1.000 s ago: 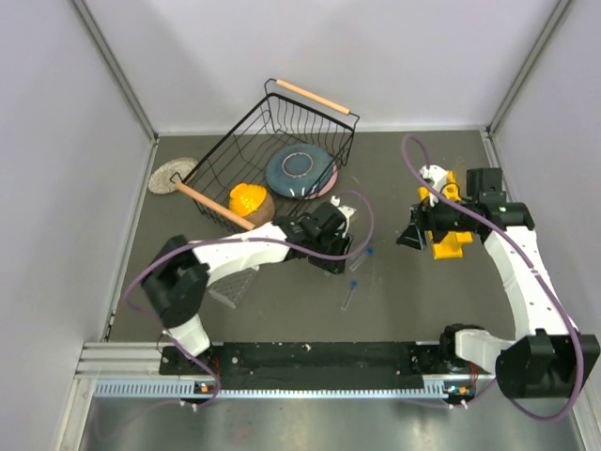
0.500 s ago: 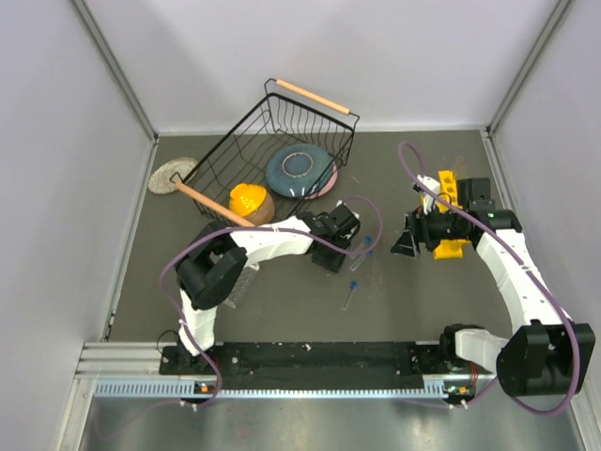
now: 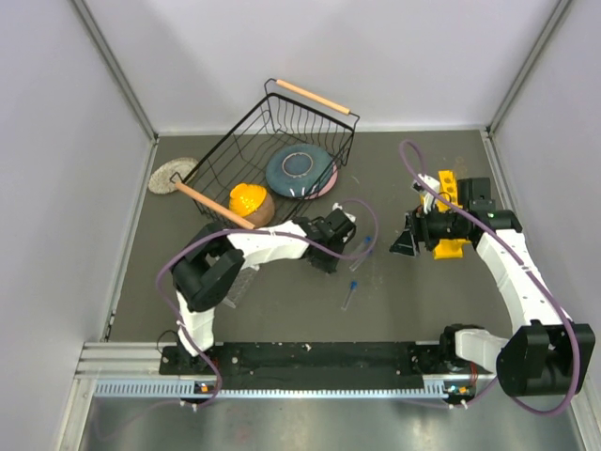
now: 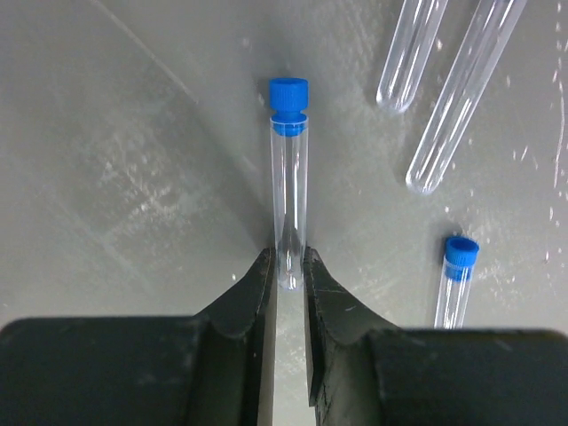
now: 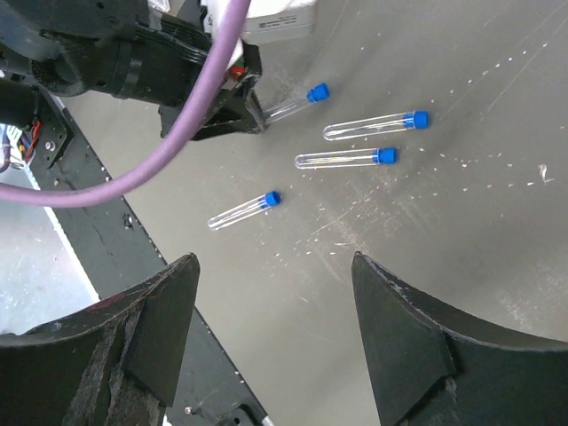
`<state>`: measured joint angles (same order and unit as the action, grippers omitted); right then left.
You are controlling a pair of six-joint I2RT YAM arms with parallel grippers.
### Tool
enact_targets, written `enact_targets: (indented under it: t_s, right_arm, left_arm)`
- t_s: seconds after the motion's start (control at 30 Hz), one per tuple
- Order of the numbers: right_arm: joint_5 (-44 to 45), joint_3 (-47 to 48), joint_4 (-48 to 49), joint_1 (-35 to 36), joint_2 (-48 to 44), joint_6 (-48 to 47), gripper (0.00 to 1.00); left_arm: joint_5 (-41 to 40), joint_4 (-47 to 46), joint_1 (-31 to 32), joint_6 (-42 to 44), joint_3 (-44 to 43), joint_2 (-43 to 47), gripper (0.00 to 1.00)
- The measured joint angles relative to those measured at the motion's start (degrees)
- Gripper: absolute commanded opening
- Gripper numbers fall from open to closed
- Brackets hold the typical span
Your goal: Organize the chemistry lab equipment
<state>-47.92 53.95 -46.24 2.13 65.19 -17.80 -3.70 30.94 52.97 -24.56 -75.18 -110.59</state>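
Note:
My left gripper [image 4: 287, 262] is low on the table, its jaws closed on the round bottom end of a clear tube with a blue cap [image 4: 289, 177]. In the top view the left gripper [image 3: 340, 246] is mid-table. Two more capped tubes [image 5: 373, 125] [image 5: 346, 159] lie beside it and another capped tube [image 3: 348, 296] lies nearer the front. My right gripper [image 5: 273, 259] is wide open and empty, above the table to the right of the tubes, next to the yellow holed rack [image 3: 449, 214]. The clear plastic rack [image 3: 237, 282] lies partly under the left arm. No glass rods show.
A black wire basket with wooden handles [image 3: 272, 155] stands at the back left, holding a blue plate [image 3: 299, 171] and an orange bowl [image 3: 248, 199]. A round woven mat [image 3: 172, 175] lies left of it. Purple cables loop off both arms.
My left arm's elbow has swung inward while its gripper stayed by the tube. My right gripper shifted slightly down and left off the yellow rack, and is still moving slowly.

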Motion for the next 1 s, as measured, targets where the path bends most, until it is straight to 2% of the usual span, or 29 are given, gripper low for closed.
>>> enact_targets:
  t_s: [0.13,0.23,0.37,0.53,0.73,0.83,0.93,1.0]
  right_arm:
    - [-1.8,-0.3,0.1,0.0,0.0,0.2,0.70]
    - [-4.5,-0.6,0.3,0.0,0.2,1.6,0.70]
    - [-9.2,-0.8,3.8,0.1,1.3,8.7,0.70]
    - [-10.4,-1.5,14.3,2.8,1.3,21.6,0.68]
    - [-6.3,-0.7,22.1,10.9,1.5,32.9,0.62]
    - [-4.8,1.1,23.3,13.7,2.5,35.5,0.54]
    - [-3.5,3.5,23.9,15.4,4.0,37.3,0.40]
    - [-3.1,4.7,23.9,16.2,5.0,37.7,0.37]
  left_arm:
    - [1.6,-6.0,0.0,-1.0,8.6,6.5,0.05]
    - [4.4,-12.3,0.0,-3.2,16.9,15.5,0.05]
    - [8.3,-23.3,0.0,-7.3,24.2,26.9,0.06]
    - [12.8,-34.6,0.0,-10.5,24.7,31.6,0.05]
    - [16.8,-36.9,0.0,-10.1,24.7,33.2,0.05]
    - [17.9,-36.3,0.0,-9.5,24.7,34.0,0.05]
    - [18.0,-35.6,0.0,-8.8,24.7,35.1,0.05]
    - [18.0,-35.2,0.0,-8.4,24.7,35.8,0.05]
